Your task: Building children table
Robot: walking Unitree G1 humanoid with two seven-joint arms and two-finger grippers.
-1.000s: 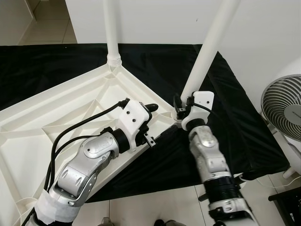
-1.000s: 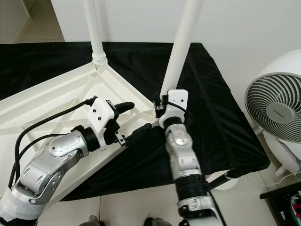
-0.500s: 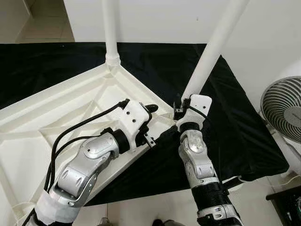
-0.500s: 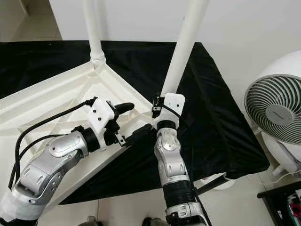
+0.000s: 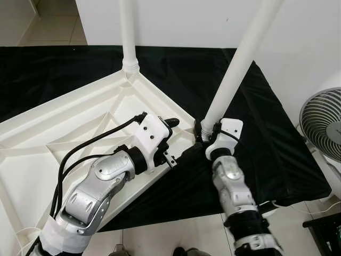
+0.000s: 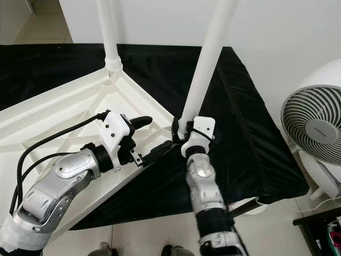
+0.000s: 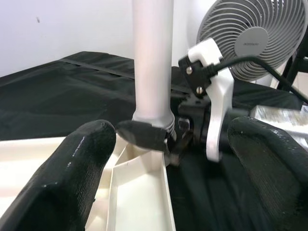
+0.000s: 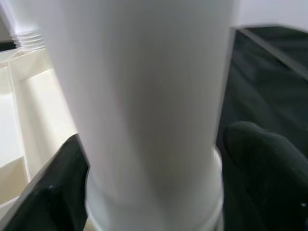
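The white plastic table top (image 5: 80, 128) lies upside down on a black cloth (image 5: 277, 138). One white leg (image 5: 128, 37) stands in its far corner. A second white leg (image 5: 234, 69) rises tilted from the right corner. My right gripper (image 5: 204, 131) is shut on the base of that second leg (image 8: 144, 96), one finger (image 8: 269, 163) on each side. My left gripper (image 6: 159, 133) is open, its fingers (image 7: 82, 163) spread beside the same corner, pointing at the leg's base (image 7: 153, 57) and touching nothing.
A grey-and-white fan (image 6: 314, 128) stands on the floor to the right, close to the cloth's edge. A white wall (image 5: 186, 21) runs behind the legs. Tiled floor (image 5: 170, 240) shows below the cloth's near edge.
My right forearm swung left and then back right while its gripper stayed at the leg's base. The leg's tilt changed slightly. The left arm has not moved.
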